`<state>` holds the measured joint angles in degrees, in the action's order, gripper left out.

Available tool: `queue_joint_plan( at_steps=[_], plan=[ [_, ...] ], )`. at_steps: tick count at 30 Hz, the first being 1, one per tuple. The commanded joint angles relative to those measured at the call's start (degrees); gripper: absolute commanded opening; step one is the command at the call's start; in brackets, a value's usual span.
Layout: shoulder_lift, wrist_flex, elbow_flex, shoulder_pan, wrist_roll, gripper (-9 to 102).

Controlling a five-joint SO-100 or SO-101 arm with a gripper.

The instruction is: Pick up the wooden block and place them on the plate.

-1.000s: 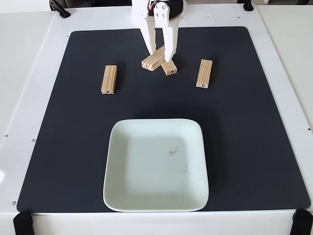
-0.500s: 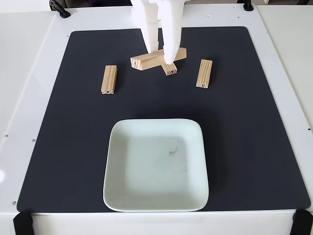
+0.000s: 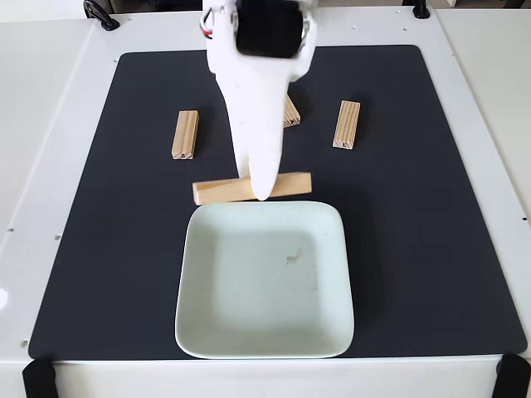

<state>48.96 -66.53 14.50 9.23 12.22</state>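
My white gripper [image 3: 259, 189] reaches down the middle of the fixed view, shut on a wooden block [image 3: 217, 191]. That block is held crosswise, just beyond the far rim of the plate [image 3: 264, 282]. The pale mint-white square plate sits near the front of the black mat with nothing in it. Three more wooden blocks lie on the mat farther back: one at the left [image 3: 185, 133], one at the right [image 3: 347, 124], and one [image 3: 291, 112] partly hidden behind the arm.
A black mat [image 3: 431, 215] covers most of the white table [image 3: 41, 124]. Black clamps sit at the front corners [image 3: 37, 377] and a dark fitting at the back left [image 3: 99, 14].
The gripper lifted one wooden block from beside its neighbour at the back and carried it toward the front, up to the plate's far rim. The other blocks stayed put.
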Motion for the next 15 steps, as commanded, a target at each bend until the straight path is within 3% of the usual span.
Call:
queue_joint_plan(
  at_steps=[1,15],
  plan=[
    [-0.97,7.91,-2.72,0.18,-3.16,0],
    [-13.97,19.78,-2.81,0.97,-4.83,0]
  ],
)
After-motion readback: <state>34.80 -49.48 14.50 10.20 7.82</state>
